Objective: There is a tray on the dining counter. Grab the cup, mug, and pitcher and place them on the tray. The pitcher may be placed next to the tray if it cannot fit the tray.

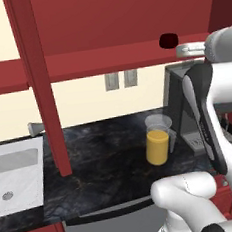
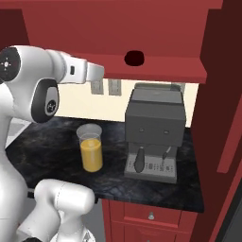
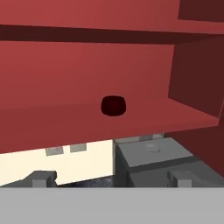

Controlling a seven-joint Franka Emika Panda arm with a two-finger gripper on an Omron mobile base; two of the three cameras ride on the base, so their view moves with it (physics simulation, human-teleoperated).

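Note:
The dark red mug (image 1: 168,40) (image 2: 134,58) (image 3: 113,106) sits on an open shelf of the red upper cabinet. My gripper (image 1: 189,49) (image 2: 97,72) (image 3: 111,179) is raised to shelf height, a short way in front of the mug and pointing at it. It is open, fingertips wide apart with nothing between them. The clear pitcher (image 1: 158,140) (image 2: 90,147) of orange liquid stands upright on the black counter below. The tray, the cup and the dining counter are out of view.
A grey coffee machine (image 2: 153,132) (image 1: 188,111) (image 3: 153,157) stands on the counter right of the pitcher, under the shelf. A white sink (image 1: 16,175) lies at the left. An open red cabinet door hangs above the counter between sink and pitcher.

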